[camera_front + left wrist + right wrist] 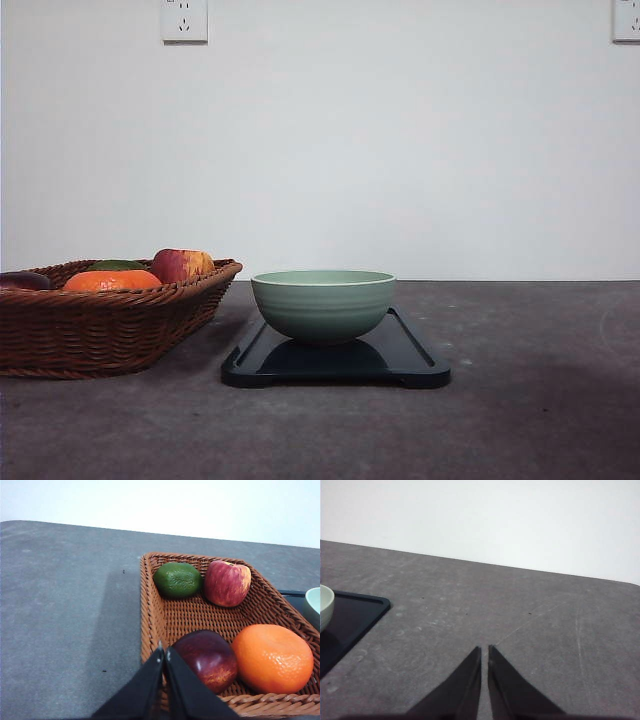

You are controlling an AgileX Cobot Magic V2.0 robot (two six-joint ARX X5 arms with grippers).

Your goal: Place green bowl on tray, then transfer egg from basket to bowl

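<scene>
Green bowl (322,304) sits on tray (410,352). Both grippers, left (163,651) and right (484,650), closed, empty. Next: egg from basket (150,610); none discernible.

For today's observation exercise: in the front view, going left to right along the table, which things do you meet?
Basket of fruit → green bowl sitting on the tray → bare table.

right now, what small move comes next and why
Probably open the left pincer and ease it over the basket for a clearer look at its contents: the green bowl already sits on the tray, and that pincer is shut by the basket's rim.
</scene>
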